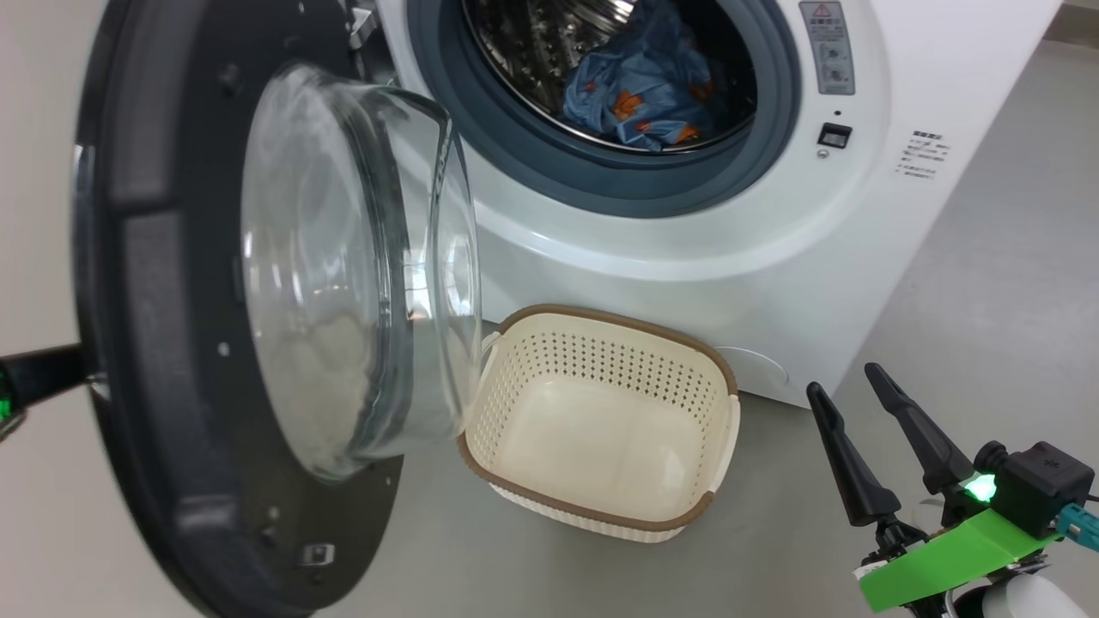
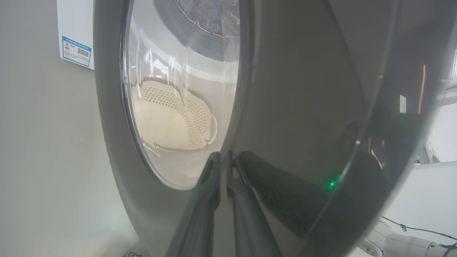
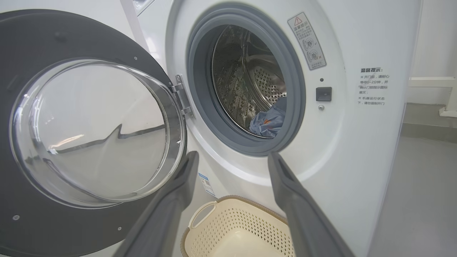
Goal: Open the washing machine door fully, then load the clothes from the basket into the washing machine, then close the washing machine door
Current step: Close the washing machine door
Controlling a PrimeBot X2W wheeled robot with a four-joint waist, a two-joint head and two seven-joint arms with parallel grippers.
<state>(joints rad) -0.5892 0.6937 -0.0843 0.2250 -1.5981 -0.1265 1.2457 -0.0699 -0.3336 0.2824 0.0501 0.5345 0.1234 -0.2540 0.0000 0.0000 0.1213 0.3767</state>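
Left of the washing machine (image 1: pixel 687 257), the left gripper (image 2: pixel 223 159), fingers together, touches its open washing machine door (image 1: pixel 163 300); the basket (image 1: pixel 601 318) sits before it, the clothes (image 1: pixel 644 86) lie inside (blue, orange-printed), and the right gripper (image 1: pixel 846 382) hangs spread, empty.

This is a bare laundry or utility room. 1 white front-loading washing machine (image 1: pixel 687 283) stands directly on a smooth grey floor (image 1: pixel 987 283). Its front carries stickers (image 3: pixel 307 41) printed in Chinese. Blue clothes (image 1: pixel 635 86) lie in its steel drum (image 3: pixel 250 82), and a perforated basket (image 1: pixel 601 319) sits on the floor just in front. Beyond are plain white walls (image 3: pixel 435 35) with a dark grey-brown skirting strip (image 3: pixel 428 82).
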